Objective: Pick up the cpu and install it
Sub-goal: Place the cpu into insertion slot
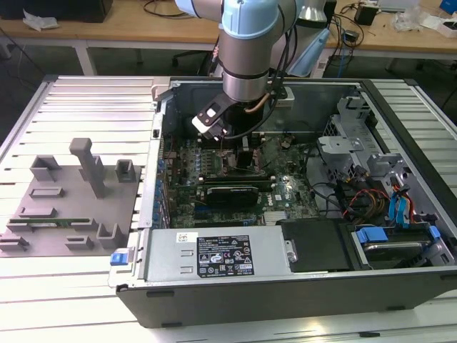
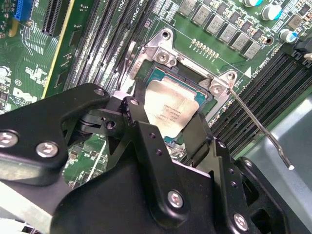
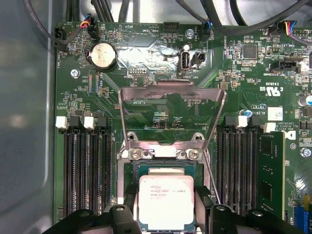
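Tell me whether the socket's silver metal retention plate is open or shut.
Open: the silver metal retention plate lies swung back, leaving the silver square cpu uncovered.

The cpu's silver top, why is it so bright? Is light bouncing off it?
In the first wrist view the cpu glows almost white with reflected light, and a glare patch shines on the motherboard beside the coin battery. In the second wrist view the cpu looks duller and creamy.

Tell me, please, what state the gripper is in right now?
Gripper: part open around the cpu, which sits in the socket.
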Robot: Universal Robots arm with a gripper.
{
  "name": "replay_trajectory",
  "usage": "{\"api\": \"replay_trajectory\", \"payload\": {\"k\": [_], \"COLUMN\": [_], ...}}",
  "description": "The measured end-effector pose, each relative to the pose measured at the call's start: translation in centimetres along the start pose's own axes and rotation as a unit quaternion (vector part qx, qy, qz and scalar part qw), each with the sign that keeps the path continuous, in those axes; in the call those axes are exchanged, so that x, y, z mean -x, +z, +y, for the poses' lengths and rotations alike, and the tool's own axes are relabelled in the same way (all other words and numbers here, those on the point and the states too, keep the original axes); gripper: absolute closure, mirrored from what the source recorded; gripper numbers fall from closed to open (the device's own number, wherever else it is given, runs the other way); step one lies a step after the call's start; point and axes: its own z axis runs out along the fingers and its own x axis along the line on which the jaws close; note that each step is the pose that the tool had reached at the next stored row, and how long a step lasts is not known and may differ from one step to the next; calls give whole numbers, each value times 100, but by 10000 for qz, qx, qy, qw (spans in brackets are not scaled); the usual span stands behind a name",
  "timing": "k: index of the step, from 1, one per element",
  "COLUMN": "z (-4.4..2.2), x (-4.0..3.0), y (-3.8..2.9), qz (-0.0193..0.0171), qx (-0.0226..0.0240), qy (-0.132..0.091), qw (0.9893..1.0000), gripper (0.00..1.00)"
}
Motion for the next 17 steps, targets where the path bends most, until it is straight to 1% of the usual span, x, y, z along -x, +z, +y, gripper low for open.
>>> {"api": "replay_trajectory", "payload": {"k": [15, 16, 17], "z": [1, 1, 2], "x": [1, 1, 1], "y": [6, 7, 7], "qz": [0, 1, 0], "qx": [1, 1, 1], "qy": [-5, -5, -6], "qw": [10000, 10000, 10000], "gripper": [45, 45, 38]}}
